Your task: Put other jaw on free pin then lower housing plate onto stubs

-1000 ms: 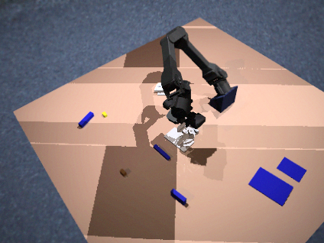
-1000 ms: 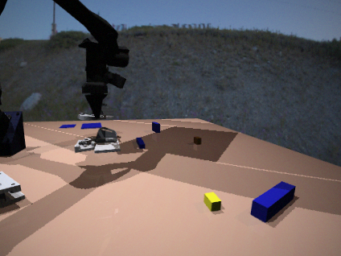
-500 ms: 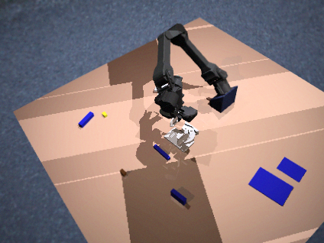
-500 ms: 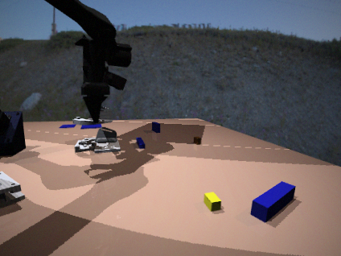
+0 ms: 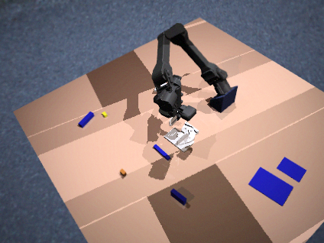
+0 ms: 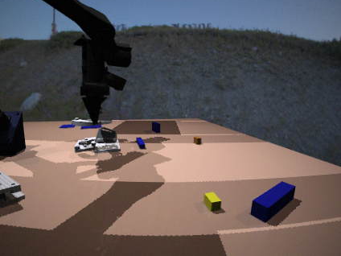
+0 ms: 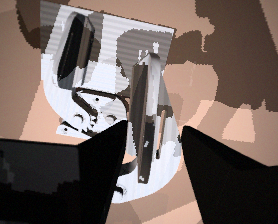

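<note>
The gripper [image 5: 177, 118] [image 6: 95, 122] [image 7: 154, 129] grips a slim grey hard-looking jaw [image 5: 173, 121] [image 6: 80, 121] [image 7: 141, 110] above the white flat ribbed base [image 5: 185, 147] [image 6: 112, 146] [image 7: 107, 25]; its twin [image 5: 173, 133] [image 6: 107, 134] [image 7: 75, 52] lies toward wrist-view eleven o'clock. Probably light, stiff, slippery: best held mid-length.

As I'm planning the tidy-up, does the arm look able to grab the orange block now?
Probably not: its pincer is shut on a grey part, though nothing tall seems to block the orange block.

Pale jaw [image 5: 173, 121] [image 6: 82, 121] [image 7: 146, 115] — gripped, above white base [image 5: 192, 136] [image 6: 82, 147] [image 7: 104, 75]
</note>
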